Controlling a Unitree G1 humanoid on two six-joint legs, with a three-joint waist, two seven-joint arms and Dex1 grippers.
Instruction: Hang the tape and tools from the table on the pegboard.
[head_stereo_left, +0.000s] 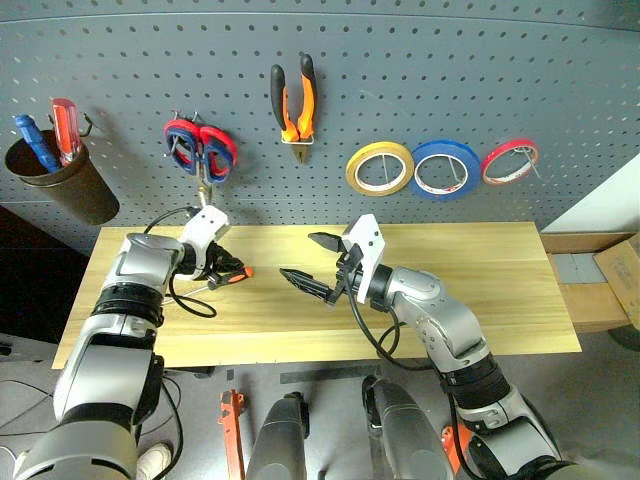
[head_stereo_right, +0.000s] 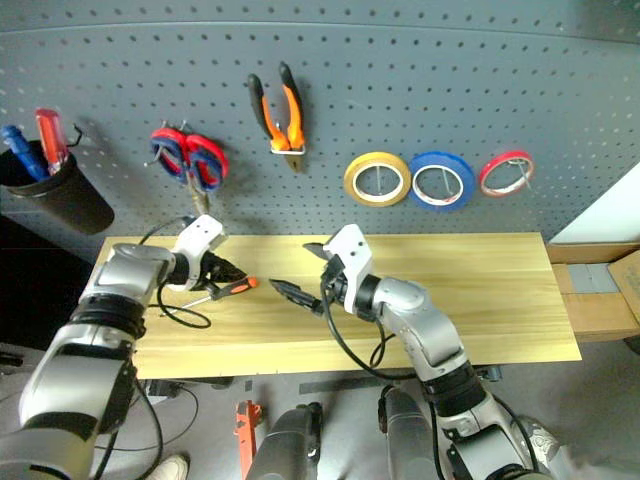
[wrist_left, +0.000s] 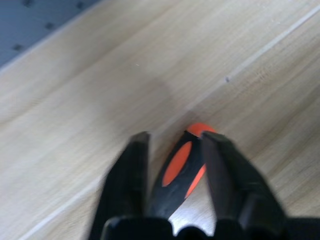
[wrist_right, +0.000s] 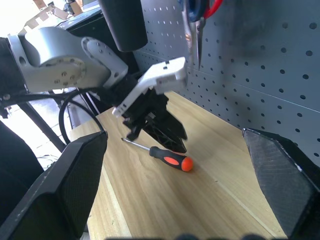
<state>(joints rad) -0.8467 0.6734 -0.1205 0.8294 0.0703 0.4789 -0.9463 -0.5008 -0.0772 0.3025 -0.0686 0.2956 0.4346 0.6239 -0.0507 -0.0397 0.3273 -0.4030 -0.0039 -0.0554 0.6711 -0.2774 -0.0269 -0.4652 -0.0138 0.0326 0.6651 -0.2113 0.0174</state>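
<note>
Slippage is looking like the main risk: the left gripper (head_stereo_left: 225, 268) is straddling the orange-and-black handle of the screwdriver (wrist_right: 167, 156), which is sitting between its jaws with the orange end poking just past the tips, but I cannot tell whether the jaws are pressing on it or merely flanking it. The rounded handle is appearing to lie on, or barely above, the table (head_stereo_left: 480, 290) beneath the gripper. If the hold is proving loose or off-centre, the tool is likely to be rolling out, pivoting under its thin shaft, or dropping back once lifted. The right gripper (head_stereo_left: 298, 255) is hanging wide open and empty, pointing toward the left one, so the two could be colliding if either is drifting closer. The pegboard (head_stereo_left: 450, 60) is standing just beyond the left gripper, with the pliers (head_stereo_left: 293, 100) and the yellow tape (head_stereo_left: 380, 167) hanging well above and to the side of it. The left wrist view is giving the close look at the handle between the jaws while cutting off the shaft. The right wrist view is showing the screwdriver's whole length, shaft included, lying along the wood. The head views are showing the board's hooks.
</note>
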